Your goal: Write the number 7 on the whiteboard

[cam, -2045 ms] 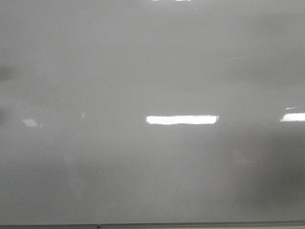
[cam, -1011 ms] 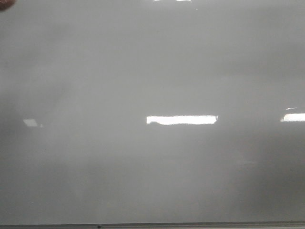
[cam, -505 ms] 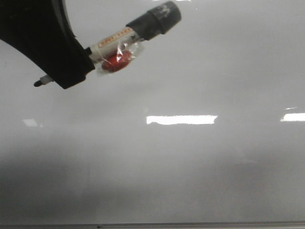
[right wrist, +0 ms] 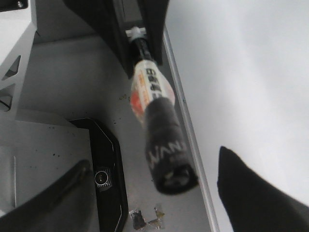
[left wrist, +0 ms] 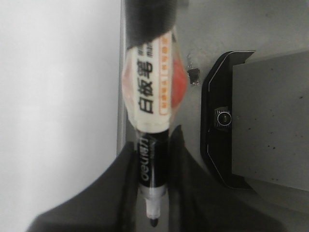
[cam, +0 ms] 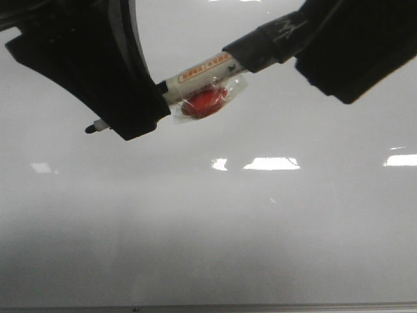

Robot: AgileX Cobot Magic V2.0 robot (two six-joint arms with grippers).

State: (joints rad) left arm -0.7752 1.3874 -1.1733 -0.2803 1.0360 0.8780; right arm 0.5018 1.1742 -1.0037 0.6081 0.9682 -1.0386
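**Marker handover in front of a blank whiteboard**

Nearest us, our left gripper [cam: 120,107] clamps a whiteboard marker [cam: 199,81], bare tip [cam: 91,128] exposed. Our right gripper [right wrist: 159,193] straddles its black rear end [right wrist: 166,152], fingers spread, not gripping. We should close squarely before releasing. Behind the marker, the whiteboard [cam: 260,228] shows no number 7. No containers appear.

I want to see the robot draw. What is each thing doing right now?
Whiteboard marker: uncapped, lying sideways in the air, tip off the board.
Left gripper: shut on the marker.
Right gripper: open, fingers either side of the marker's back end, not touching.
Whiteboard: blank, no 7 yet.
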